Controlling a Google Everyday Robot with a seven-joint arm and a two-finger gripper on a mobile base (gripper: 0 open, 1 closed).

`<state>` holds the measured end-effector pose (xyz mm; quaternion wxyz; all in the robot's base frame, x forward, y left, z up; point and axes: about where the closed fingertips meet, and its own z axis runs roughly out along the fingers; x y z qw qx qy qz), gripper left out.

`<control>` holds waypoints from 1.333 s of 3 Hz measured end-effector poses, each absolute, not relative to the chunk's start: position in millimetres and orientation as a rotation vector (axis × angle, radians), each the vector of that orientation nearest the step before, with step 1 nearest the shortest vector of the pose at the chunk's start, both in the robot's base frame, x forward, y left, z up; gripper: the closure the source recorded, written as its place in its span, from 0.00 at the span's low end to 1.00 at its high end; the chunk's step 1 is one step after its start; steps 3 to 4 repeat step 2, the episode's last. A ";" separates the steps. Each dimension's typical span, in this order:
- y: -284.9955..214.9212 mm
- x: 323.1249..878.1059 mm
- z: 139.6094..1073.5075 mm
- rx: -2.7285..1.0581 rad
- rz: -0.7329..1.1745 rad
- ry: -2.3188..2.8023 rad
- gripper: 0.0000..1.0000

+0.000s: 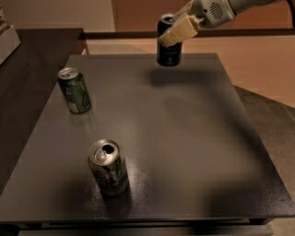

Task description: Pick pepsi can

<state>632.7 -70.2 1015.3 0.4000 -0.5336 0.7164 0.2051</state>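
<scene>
Camera view: the gripper (169, 33) is at the top of the scene, above the far edge of the table (193, 138), right of centre. It hangs from a white arm (213, 9) that enters from the upper right corner.

1. Finger state. The fingers are clamped on the pepsi can (169, 54). One beige finger (178, 30) lies diagonally across the upper front of the can, its tip pointing down and to the left. The opposite finger is hidden behind the can.
2. Position of the pepsi can. The can stands upright in the grasp. Its silver top shows just above and left of the visible finger; its dark body extends below the finger. The base of the can is clear of the table surface, and a soft shadow (173, 76) lies on the table directly under it, near the far edge.
3. Contact area. The grip falls on the upper half of the can; the lower half is uncovered.

Other items on the table:
- A plain green can (74, 91) stands upright near the left edge, well apart from the gripper.
- A green patterned can (109, 168) with an opened top stands upright near the front edge, left of centre.

A dark side surface (32, 73) adjoins the table on the left.
</scene>
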 end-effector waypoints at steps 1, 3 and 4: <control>-74.2 627.1 1037.5 -1.385 0.518 1.766 1.00; -74.3 626.7 1040.1 -1.387 0.517 1.761 1.00; -74.3 626.7 1040.1 -1.387 0.517 1.761 1.00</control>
